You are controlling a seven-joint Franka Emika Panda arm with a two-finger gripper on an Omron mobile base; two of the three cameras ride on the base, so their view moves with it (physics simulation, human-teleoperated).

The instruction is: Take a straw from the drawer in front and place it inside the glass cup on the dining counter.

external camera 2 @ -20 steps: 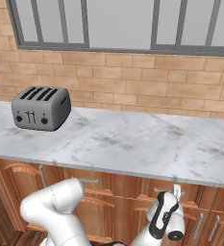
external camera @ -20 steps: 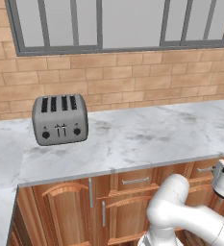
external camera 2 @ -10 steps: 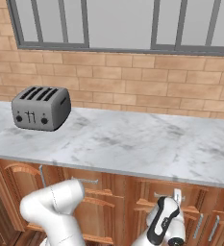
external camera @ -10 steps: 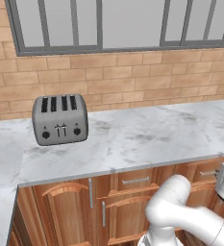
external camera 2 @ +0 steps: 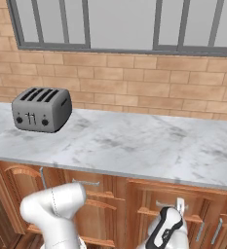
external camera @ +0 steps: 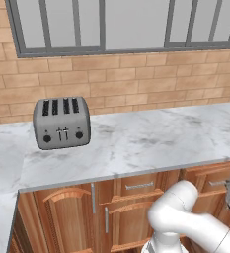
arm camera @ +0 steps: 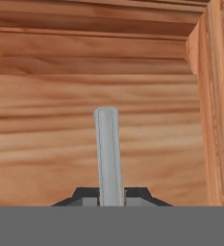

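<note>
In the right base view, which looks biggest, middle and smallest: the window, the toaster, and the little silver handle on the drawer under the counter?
1. The window, widest by far, though the picture cuts it off at the top.
2. The toaster.
3. The drawer handle, a thin short bar.

The window is farthest away and looks biggest anyway, so the order is safe.

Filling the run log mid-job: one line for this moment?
phase: opening drawer | gripper: shut on bar handle | drawer: partly open | straw: unseen
</note>
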